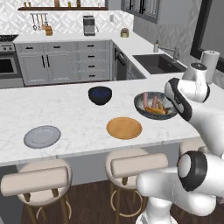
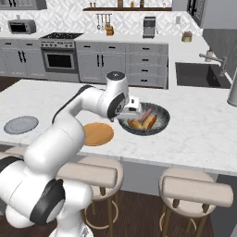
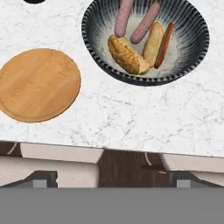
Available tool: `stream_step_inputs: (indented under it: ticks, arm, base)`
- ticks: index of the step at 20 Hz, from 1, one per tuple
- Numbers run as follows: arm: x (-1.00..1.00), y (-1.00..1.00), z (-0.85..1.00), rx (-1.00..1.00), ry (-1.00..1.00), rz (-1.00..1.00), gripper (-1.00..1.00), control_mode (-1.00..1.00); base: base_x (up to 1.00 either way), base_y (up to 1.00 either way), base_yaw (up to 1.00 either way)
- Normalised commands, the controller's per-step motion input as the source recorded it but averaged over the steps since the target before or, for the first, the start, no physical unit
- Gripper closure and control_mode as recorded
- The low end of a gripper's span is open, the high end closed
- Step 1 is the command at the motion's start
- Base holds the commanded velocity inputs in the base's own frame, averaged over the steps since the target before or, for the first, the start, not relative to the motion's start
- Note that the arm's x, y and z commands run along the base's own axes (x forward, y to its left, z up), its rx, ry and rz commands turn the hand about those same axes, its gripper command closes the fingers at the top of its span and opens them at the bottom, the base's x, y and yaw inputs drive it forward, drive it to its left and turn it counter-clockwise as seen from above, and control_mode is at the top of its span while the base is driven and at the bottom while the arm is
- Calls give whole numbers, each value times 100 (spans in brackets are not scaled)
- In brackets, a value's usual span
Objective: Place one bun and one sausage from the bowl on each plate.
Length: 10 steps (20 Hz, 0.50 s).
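- The bowl [image 3: 144, 41] stands on the counter [image 3: 131, 118] and holds two buns [image 3: 127, 54] and two pink sausages [image 3: 144, 22]. There is also a thin orange-brown piece at the right; I cannot tell what it is.
- The tan plate [image 3: 38, 84] lies just beside the bowl and is bare.
- The grey plate [image 1: 42, 136] lies well apart, at the far left of the counter, and is also bare.
- The gripper [image 3: 109, 180] hovers above the counter edge near the bowl. Its jaws stand wide apart and hold nothing.
- My judgement: no part of the task is done yet. One bun and one sausage must go on each plate, so four transfers remain, and the first pick is from the bowl.
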Motion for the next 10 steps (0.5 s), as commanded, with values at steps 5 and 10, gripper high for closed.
stream_step_inputs:
  ticks: [5,10]
  arm:
    - [70,0,-40,0,0,15,-100,-100]
    - [76,-9,-45,0,9,8,-100,-100]
  base:
    - [0,0,0]
    - [0,0,0]
